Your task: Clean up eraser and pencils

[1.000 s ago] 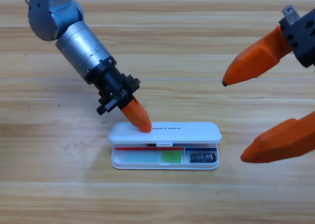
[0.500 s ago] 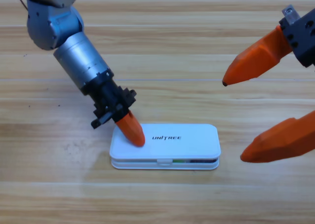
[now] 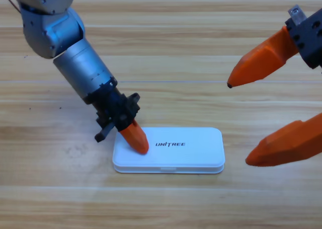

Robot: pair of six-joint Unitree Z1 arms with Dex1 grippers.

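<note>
We see the left claw (image 3: 137, 140) pressing its orange tip on the left end of the lid of the white case (image 3: 168, 150), which lies shut on the table (image 3: 50, 188); this claw is closed. Eraser and pencils are out of sight (presumably inside). The right claw (image 3: 254, 122) waits agape at the right edge. Firm, even downward pressure should latch the lid.

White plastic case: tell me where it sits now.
The white plastic case lies shut at the table's lower middle, the left gripper pressing its left end.
</note>
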